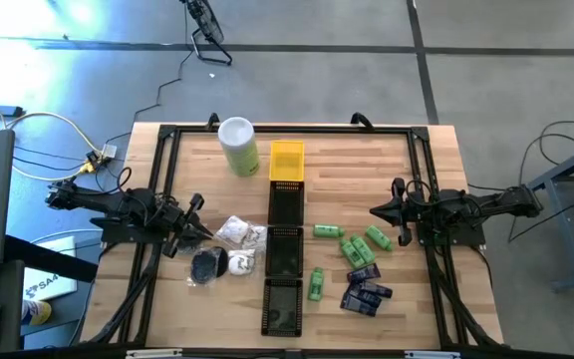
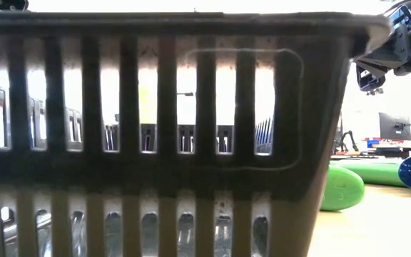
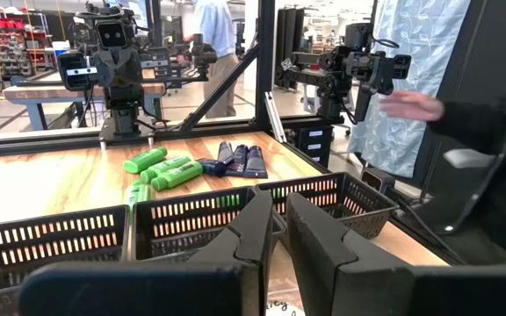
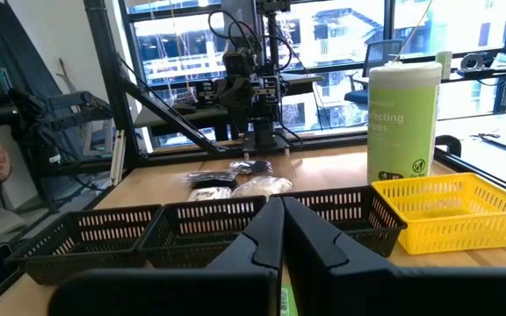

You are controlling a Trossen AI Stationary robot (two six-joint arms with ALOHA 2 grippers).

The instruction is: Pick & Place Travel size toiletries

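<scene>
The toiletries lie in two groups in the high view. Green bottles and dark blue packets rest flat right of the tray row. White crinkly pieces and a black puck lie left of it. My left gripper is shut, hovering at the left edge of the white pieces. My right gripper is shut, just beyond the green bottles toward the far right. The left wrist view shows the bottles and packets past its shut fingers. The right wrist view shows the white pieces.
A row of trays runs down the table's middle: one yellow at the far end, then three black ones. A tall pale-green canister stands beside the yellow tray. A black tray wall fills the low view. A person's hand shows beyond the table's near side.
</scene>
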